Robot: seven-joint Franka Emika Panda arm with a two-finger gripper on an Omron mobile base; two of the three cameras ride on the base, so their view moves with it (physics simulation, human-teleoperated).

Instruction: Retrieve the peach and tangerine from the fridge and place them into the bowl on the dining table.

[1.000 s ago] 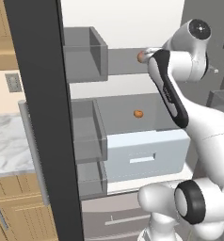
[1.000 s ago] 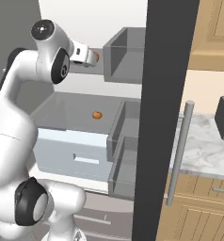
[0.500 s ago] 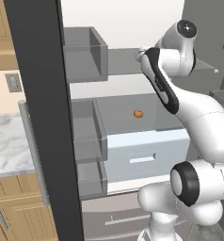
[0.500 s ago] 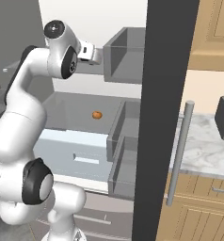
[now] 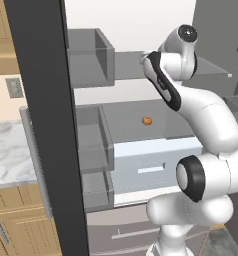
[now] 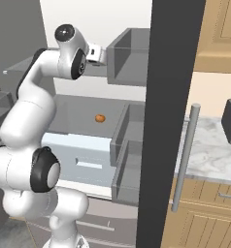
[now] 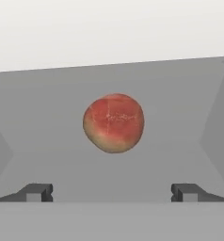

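- Hand view: the peach (image 7: 113,123), reddish with a yellow-green patch low on one side, sits alone on a grey fridge shelf (image 7: 170,94), centred between the two dark fingertips (image 7: 38,192) and some way beyond them, untouched.
- The gripper (image 7: 112,193) has its jaws spread wide, wider than the fruit, with nothing between them.
- In that same view the shelf's back edge meets the white rear wall (image 7: 109,28) of the fridge behind the peach.
- Left base view: the tangerine (image 5: 147,120), plain orange, rests one level lower, on the grey shelf just above the pale blue drawer (image 5: 156,160), near the middle of that shelf and well apart from the arm.
- Right base view: the same tangerine (image 6: 100,117) lies on the lower shelf, towards its right edge and near the grey door bins (image 6: 129,145).
- The white arm (image 5: 206,120) rises in front of the open fridge (image 5: 126,65) and bends its wrist in towards the upper shelf; from the right base camera the hand (image 6: 95,54) sits level with that shelf, beside the upper door bin (image 6: 129,55).
- A dark door edge (image 5: 51,125) stands upright at the left of the left base view, with a marble counter (image 5: 8,160) and wooden cabinets (image 5: 21,230) beyond it.
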